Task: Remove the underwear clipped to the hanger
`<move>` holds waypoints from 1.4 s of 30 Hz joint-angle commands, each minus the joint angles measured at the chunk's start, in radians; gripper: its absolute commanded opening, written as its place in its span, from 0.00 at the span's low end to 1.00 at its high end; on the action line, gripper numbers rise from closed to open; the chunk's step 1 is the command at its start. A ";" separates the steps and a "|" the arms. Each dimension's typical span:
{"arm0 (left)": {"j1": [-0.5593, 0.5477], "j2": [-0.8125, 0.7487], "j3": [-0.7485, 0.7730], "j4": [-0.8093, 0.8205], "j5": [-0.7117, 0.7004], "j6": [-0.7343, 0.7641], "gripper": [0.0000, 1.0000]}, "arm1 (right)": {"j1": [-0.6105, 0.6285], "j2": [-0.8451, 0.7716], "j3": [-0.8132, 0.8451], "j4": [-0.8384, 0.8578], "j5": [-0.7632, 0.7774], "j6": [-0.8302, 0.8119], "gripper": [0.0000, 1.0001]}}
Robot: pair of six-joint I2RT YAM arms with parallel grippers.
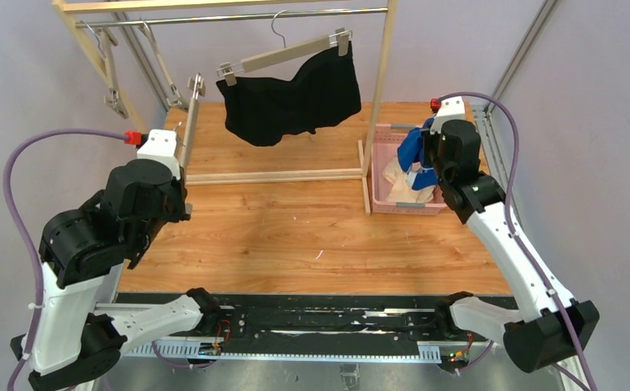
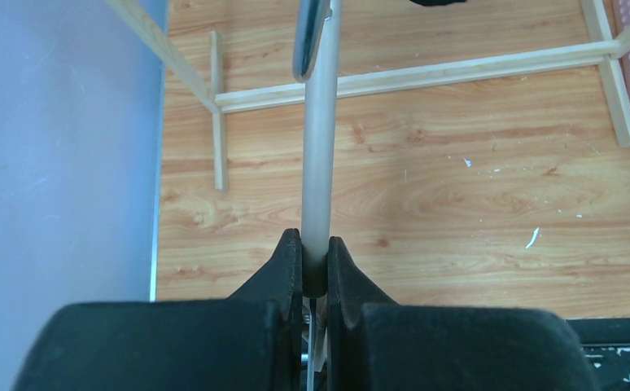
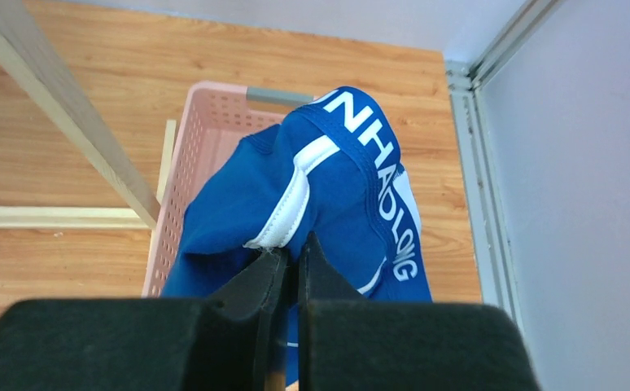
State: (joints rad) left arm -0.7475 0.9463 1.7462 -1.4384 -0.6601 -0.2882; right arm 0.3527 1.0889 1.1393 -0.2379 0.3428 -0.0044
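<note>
The black underwear (image 1: 291, 102) hangs clipped to a wooden hanger (image 1: 283, 55) on the metal rail. My right gripper (image 1: 422, 159) is shut on the blue underwear (image 1: 411, 147) with white lettering and holds it over the pink basket (image 1: 381, 130). In the right wrist view the fingers (image 3: 291, 257) pinch the blue underwear (image 3: 336, 179) near its white trim. The cream-white underwear (image 1: 401, 183) lies in the basket. My left gripper (image 1: 183, 171) is shut on the bar of an empty clip hanger (image 1: 191, 114); the left wrist view shows the bar (image 2: 318, 163) between the fingertips (image 2: 315, 261).
The wooden rack frame (image 1: 275, 175) stands on the table, its right post (image 1: 381, 90) next to the basket. Spare hangers (image 1: 110, 77) hang at the rail's left end. In the right wrist view the post (image 3: 76, 122) crosses beside the basket (image 3: 188, 155).
</note>
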 commanded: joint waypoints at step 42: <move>0.098 0.238 0.267 0.157 -0.064 0.238 0.00 | -0.071 0.158 -0.119 0.103 -0.242 0.064 0.01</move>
State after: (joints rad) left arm -0.7330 1.1179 1.9408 -1.3033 -0.7940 -0.1272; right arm 0.3092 1.2369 1.0286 -0.1619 0.1120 0.0521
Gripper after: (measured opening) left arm 0.064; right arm 0.028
